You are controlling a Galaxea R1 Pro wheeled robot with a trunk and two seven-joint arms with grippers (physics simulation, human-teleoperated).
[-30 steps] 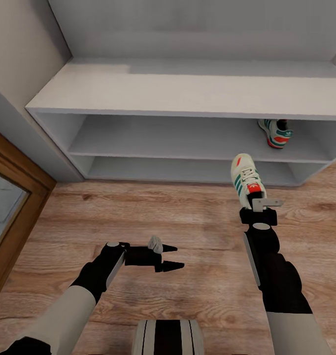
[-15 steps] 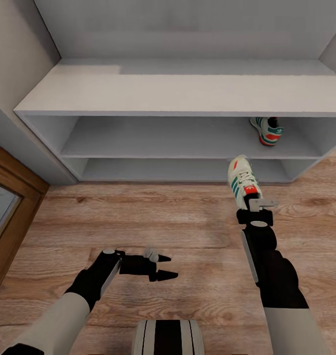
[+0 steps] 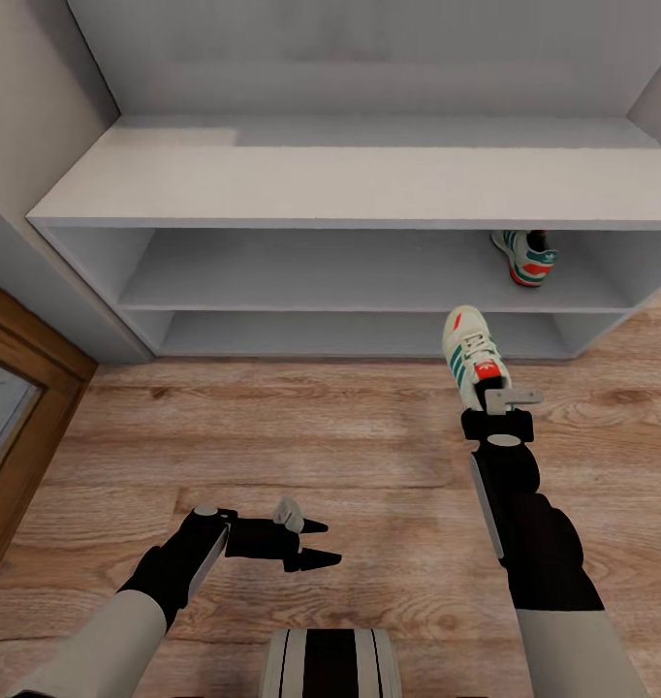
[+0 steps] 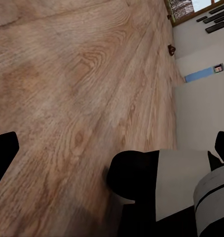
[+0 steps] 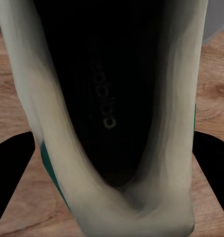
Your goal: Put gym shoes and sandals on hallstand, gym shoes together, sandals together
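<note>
The right hand (image 3: pixel 492 396) pinched one gym shoe (image 3: pixel 471 355) by its heel, toe pointing toward the hallstand (image 3: pixel 350 189), above the corridor floor (image 3: pixel 301 436). The other gym shoe (image 3: pixel 526 256) sat on the upper open shelf. The left hand (image 3: pixel 316 542) hung spread and empty.

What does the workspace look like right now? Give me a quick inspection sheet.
Surface: corridor floor, wood planks.
Job's things: one gym shoe held at its heel above the floor, toe toward the hallstand; second gym shoe on its upper open tier, right end. Sandals: nothing seen.
Clutter: nothing seen.
Grippers: right claw shut on the held shoe; left claw open, empty.
Cables: nothing seen.
Surroundings: wooden door frame at left.
</note>
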